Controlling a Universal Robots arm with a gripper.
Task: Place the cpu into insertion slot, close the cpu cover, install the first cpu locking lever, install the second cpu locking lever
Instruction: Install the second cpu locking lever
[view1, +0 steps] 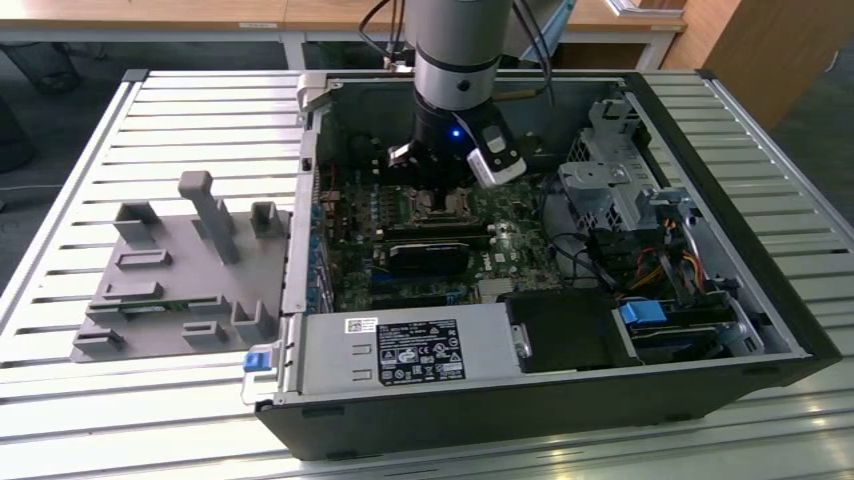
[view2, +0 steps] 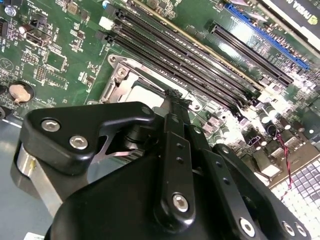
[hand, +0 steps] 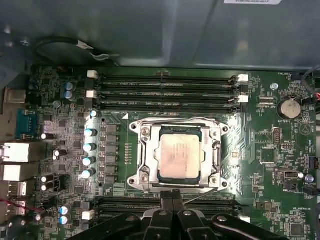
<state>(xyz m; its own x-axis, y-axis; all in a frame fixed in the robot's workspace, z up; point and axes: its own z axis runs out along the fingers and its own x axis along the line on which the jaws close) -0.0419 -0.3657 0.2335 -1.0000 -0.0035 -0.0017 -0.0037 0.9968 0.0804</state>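
The cpu lies flat in the insertion slot on the green board, its silver top showing through the square opening of the cpu cover, which is down over it. One wire lever runs along the cover's far edge. A second thin lever sticks out at a slant beside my fingertips. My gripper is shut with nothing visible between the fingers, its tips at the socket's near edge. The second wrist view shows the gripper at the cover. In the exterior view the gripper hangs inside the case.
Long black memory slots flank the socket on both sides. The open computer case walls in the board, with a power supply along its near side, and drive bays and cables at the exterior view's right. A grey fixture sits on the slatted table.
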